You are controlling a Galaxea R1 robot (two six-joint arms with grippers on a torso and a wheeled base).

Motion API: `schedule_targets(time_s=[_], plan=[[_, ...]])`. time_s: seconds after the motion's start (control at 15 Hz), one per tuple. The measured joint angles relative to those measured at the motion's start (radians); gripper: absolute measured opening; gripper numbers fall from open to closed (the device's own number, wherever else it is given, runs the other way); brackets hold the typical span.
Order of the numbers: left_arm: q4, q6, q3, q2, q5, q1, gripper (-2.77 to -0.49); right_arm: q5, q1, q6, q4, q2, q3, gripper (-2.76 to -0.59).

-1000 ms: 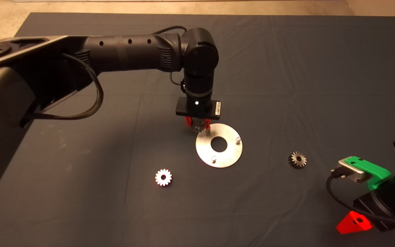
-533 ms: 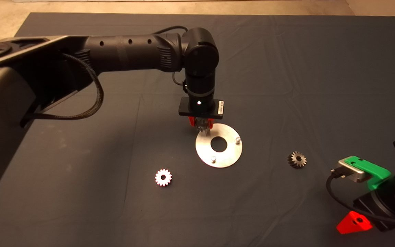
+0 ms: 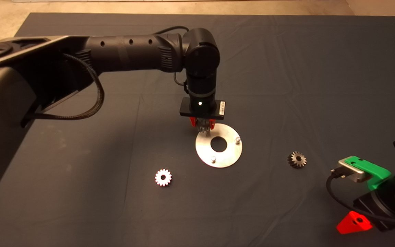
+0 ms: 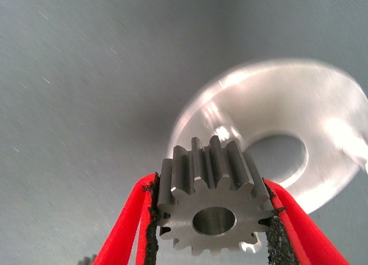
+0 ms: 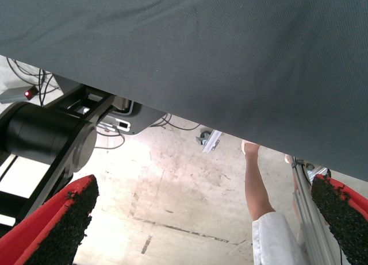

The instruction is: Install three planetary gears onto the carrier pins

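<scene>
Left gripper (image 3: 203, 127), jaws clamped on a planetary gear (image 4: 211, 206) over the disc's (image 3: 230, 156) ten o'clock edge, risks jamming the bore off-centre on its hidden carrier pin, while the right gripper (image 5: 201, 219) waits parked, jaws apart.

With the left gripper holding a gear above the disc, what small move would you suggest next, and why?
Probably ease the left gripper down, centring the gear hole over the far pin. The gear is clamped between the jaws above the disc edge; two pins stand bare, the third is hidden beneath the gripper.
</scene>
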State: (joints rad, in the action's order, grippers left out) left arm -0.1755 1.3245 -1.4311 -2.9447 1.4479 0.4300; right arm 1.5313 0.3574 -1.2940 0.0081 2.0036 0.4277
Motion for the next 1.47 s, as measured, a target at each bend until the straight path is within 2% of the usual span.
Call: schedule_targets(time_s=[0.33,0.67,0.73,0.87,0.93,1.0,1.07,1.13,1.47], plan=[[-0.001,0.110,0.157,-0.001,0.011,0.000,-2.26,0.000,0.000,0.000,0.000,0.000,0.000,-0.61],[-0.027,0.181,0.220,0.000,0.018,-0.001,-2.26,0.000,0.000,0.000,0.000,0.000,0.000,-0.61],[-0.040,0.184,0.227,0.000,0.018,-0.006,-2.26,0.000,0.000,0.000,0.000,0.000,0.000,-0.61],[-0.067,0.187,0.227,0.000,0.019,-0.039,-2.26,0.000,0.000,0.000,0.000,0.000,0.000,-0.61],[-0.071,0.187,0.227,-0.001,0.025,-0.057,-2.26,0.000,0.000,0.000,0.000,0.000,0.000,-0.61],[-0.071,0.187,0.227,-0.001,0.047,-0.063,-2.26,0.000,0.000,0.000,0.000,0.000,0.000,-0.61],[-0.078,0.187,0.227,-0.001,0.070,-0.061,-2.26,0.000,0.000,0.000,0.000,0.000,0.000,-0.61],[-0.088,0.187,0.227,0.000,0.079,-0.060,-2.26,0.000,0.000,0.000,0.000,0.000,0.000,-0.61],[-0.100,0.188,0.239,-0.003,0.078,-0.059,-2.26,0.000,0.000,0.000,0.000,0.000,0.000,-0.61]])
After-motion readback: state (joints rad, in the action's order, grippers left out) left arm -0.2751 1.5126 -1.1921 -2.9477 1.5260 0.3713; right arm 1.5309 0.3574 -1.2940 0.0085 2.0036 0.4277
